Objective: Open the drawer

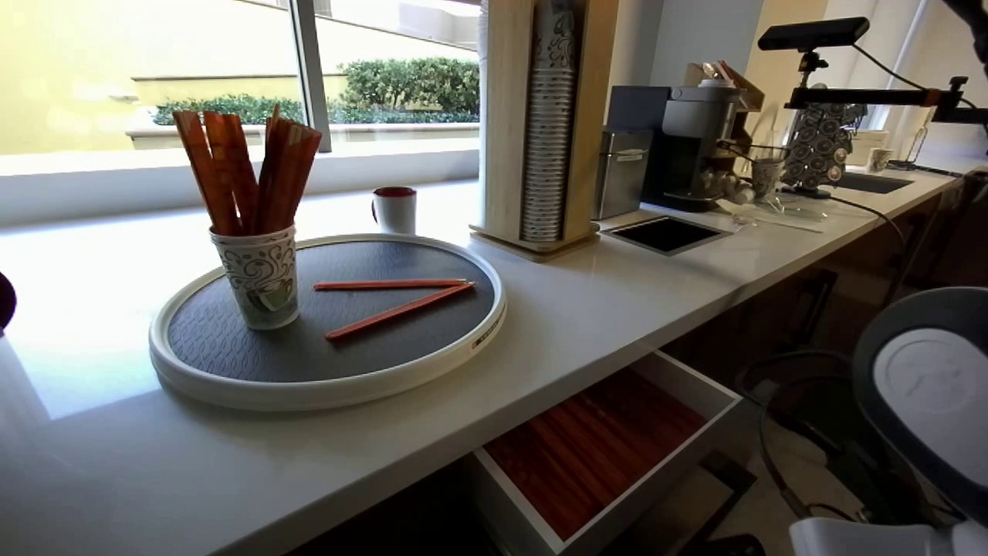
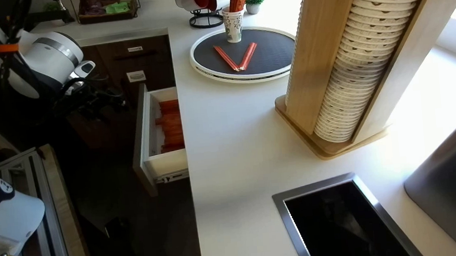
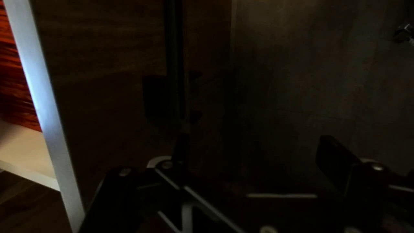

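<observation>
The drawer stands pulled out from under the counter, with its light rim (image 1: 652,472) and reddish-brown contents showing. It also shows in an exterior view (image 2: 145,122), and its light edge (image 3: 48,110) and dark wooden front fill the left of the wrist view. A dark bar handle (image 3: 174,58) runs along that front. My gripper (image 3: 254,145) is open, with nothing visible between its fingers. Its left fingertip lies near the handle's lower end; I cannot tell whether they touch. In an exterior view the gripper (image 2: 106,103) is dark and hard to make out, in front of the drawer.
The white counter (image 1: 556,340) overhangs the drawer. On it stand a round tray (image 1: 394,363) with a cup of reddish sticks (image 1: 266,286), a wooden cup dispenser (image 1: 505,139) and a mug (image 1: 397,212). Cables (image 1: 772,455) hang near the arm (image 1: 926,386).
</observation>
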Action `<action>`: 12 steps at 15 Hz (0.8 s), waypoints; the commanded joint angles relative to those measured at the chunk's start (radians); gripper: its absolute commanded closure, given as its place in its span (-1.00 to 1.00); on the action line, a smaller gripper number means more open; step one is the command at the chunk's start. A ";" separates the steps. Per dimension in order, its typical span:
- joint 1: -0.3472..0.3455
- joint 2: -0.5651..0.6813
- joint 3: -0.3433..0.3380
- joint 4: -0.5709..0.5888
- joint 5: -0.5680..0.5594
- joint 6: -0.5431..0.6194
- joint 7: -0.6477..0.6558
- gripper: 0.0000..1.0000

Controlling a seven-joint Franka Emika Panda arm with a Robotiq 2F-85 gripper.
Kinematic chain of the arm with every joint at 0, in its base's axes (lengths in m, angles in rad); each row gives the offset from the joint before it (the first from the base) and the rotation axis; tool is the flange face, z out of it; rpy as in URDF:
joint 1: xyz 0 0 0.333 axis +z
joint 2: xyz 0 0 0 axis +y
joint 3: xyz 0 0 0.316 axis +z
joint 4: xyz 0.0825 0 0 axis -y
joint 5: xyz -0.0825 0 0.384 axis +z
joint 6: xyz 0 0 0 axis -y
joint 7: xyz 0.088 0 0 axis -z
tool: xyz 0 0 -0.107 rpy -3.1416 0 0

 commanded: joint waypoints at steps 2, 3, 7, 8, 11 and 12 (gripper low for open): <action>-0.060 -0.170 0.121 -0.140 0.141 0.037 -0.029 -1.00; -0.069 -0.230 0.137 -0.184 0.186 0.079 -0.014 -1.00; -0.060 -0.246 0.125 -0.131 0.242 0.174 0.112 -1.00; -0.060 -0.262 0.121 -0.124 0.249 0.178 0.142 -1.00; -0.068 -0.360 0.106 -0.178 0.336 0.236 0.163 -1.00; -0.065 -0.290 0.102 -0.113 0.341 0.221 0.195 -1.00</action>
